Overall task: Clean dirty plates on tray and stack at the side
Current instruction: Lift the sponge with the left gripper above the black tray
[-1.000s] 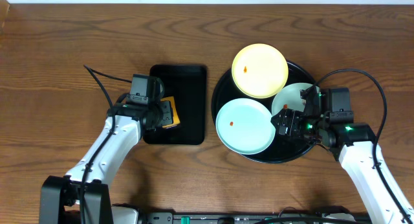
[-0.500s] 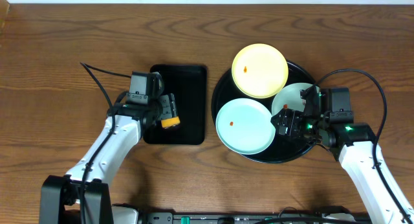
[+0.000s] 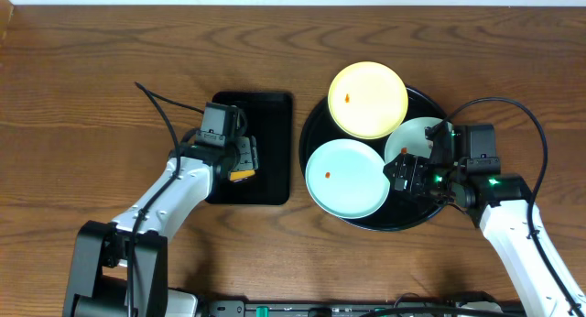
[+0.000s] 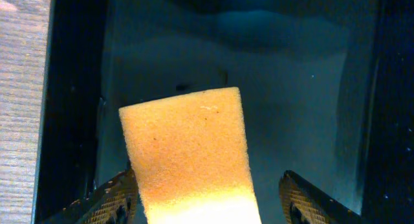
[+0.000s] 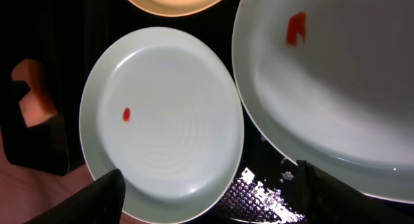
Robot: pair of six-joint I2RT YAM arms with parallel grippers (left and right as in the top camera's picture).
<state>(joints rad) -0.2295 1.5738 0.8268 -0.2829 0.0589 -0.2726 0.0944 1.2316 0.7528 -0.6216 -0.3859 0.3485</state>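
Three speckled plates lie on the round tray, none cleaned. The left pincer stands released astride the sponge in the rectangular tray. The right pincer, also released, hovers over the plates. Next, the left should clench the sponge.

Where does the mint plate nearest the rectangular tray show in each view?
Overhead: mint plate right of centre, just below the yellow plate.
Left wrist: not in it.
Right wrist: centre-left, whole.
Shared landmark: the yellow plate, top edge in the right wrist view.
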